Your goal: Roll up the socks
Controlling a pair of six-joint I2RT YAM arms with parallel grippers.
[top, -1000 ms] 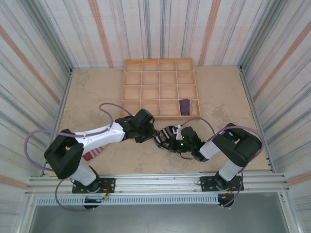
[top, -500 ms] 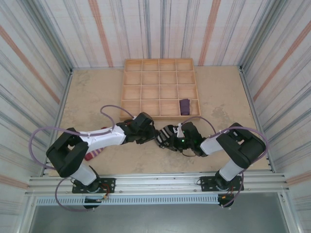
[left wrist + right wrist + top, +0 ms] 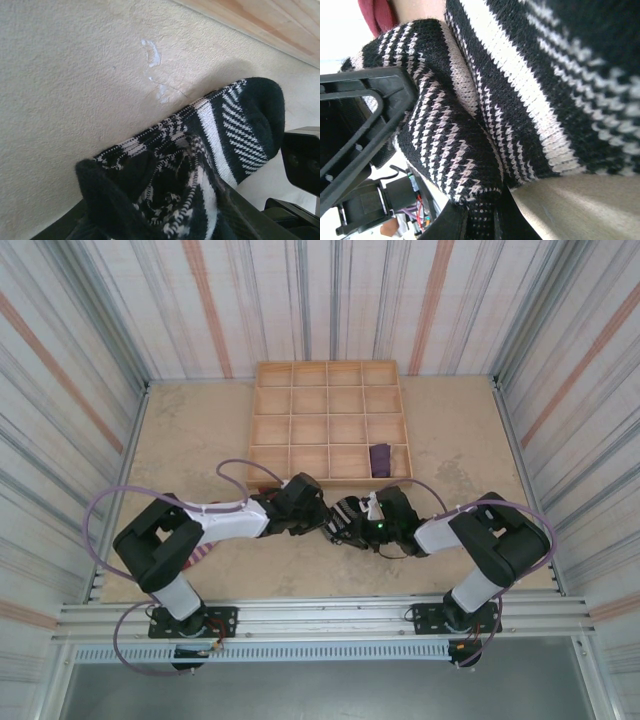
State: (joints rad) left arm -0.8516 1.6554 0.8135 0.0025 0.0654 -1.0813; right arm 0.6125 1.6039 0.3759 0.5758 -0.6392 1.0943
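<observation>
On the tan table (image 3: pixel 460 440) a wooden tray (image 3: pixel 330 366) of 16 compartments sits toward the far wall. A purple sock (image 3: pixel 380 458) lies in its nearest row, in the rightmost compartment. Just in front of the tray, the black-and-white striped sock (image 3: pixel 347 520) is bunched between the left tool (image 3: pixel 320 523) and the right tool (image 3: pixel 368 525), both touching it; their jaws are too small to read. A beige and maroon sock (image 3: pixel 200 552) peeks out under the left arm.

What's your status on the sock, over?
Right gripper shut on striped sock. Left gripper around same sock, grip unclear. Sock bunched between them, roll not finished. Nothing blocking.
</observation>
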